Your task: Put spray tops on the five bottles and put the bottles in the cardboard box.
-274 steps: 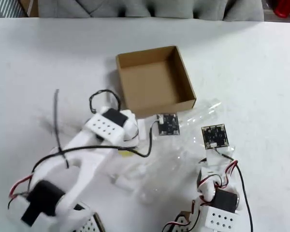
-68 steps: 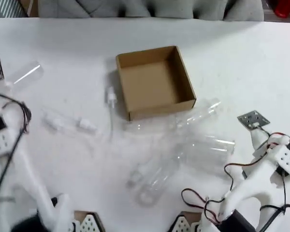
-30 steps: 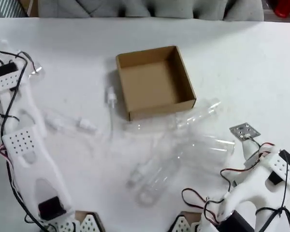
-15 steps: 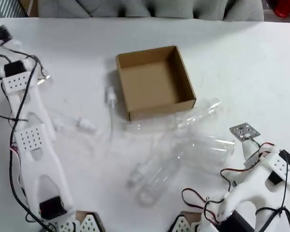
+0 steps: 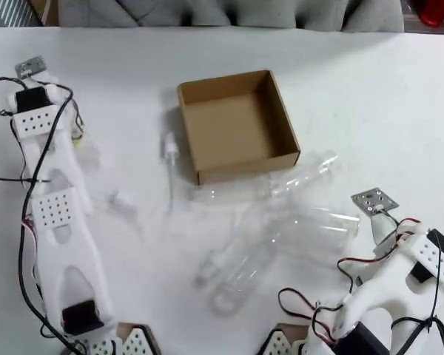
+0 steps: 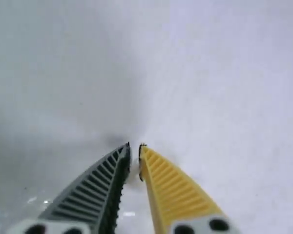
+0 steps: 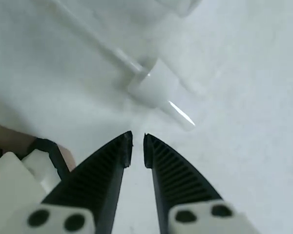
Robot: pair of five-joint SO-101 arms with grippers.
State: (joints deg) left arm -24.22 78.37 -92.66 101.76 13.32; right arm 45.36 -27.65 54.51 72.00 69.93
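Bottles (image 5: 240,270) of clear plastic lie on their sides in a loose cluster on the worktop (image 5: 370,96), between the cardboard box (image 5: 237,126) and the right arm. No bottle is in the box and none visibly carries a top.

Handling, as judged: the bottles look light, thin-walled and smooth. They are likely to roll or skid if nudged and to dent if squeezed hard. The neck, or the body close to it, is the firmer place to grip.

One spray top (image 5: 170,150) lies just beside the box wall, its thin dip tube (image 5: 169,185) trailing away from it. This part is small, light and rigid at the head, and should be taken by the head, not by the flexible tube.

Left pincer (image 6: 134,148): fingers drawn together to a sliver of a gap, holding nothing, close to clear plastic on the worktop.

Right pincer (image 7: 136,139): likewise almost closed and empty, tips near a second spray top (image 7: 154,87) but not touching it.
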